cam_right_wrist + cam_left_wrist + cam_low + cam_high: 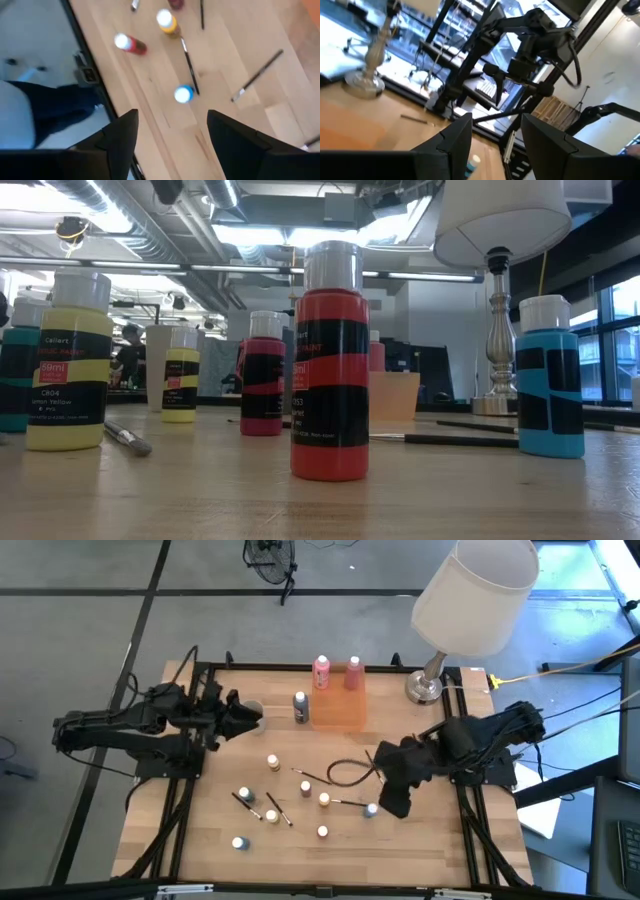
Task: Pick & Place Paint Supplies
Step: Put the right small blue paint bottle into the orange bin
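My right gripper (172, 132) hangs open and empty above the small blue paint bottle (183, 94) on the light wooden bench (440, 840). My left gripper (492, 137) moves high over the bench's left part — fingers apart, nothing between them.

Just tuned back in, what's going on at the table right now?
The right gripper hangs open and empty above the table, over a blue paint bottle. The left gripper moves high over the left part of the table, jaws apart, holding nothing visible. Small paint bottles and brushes lie scattered mid-table. Two pink bottles and a dark bottle stand by an orange tray near the lamp.
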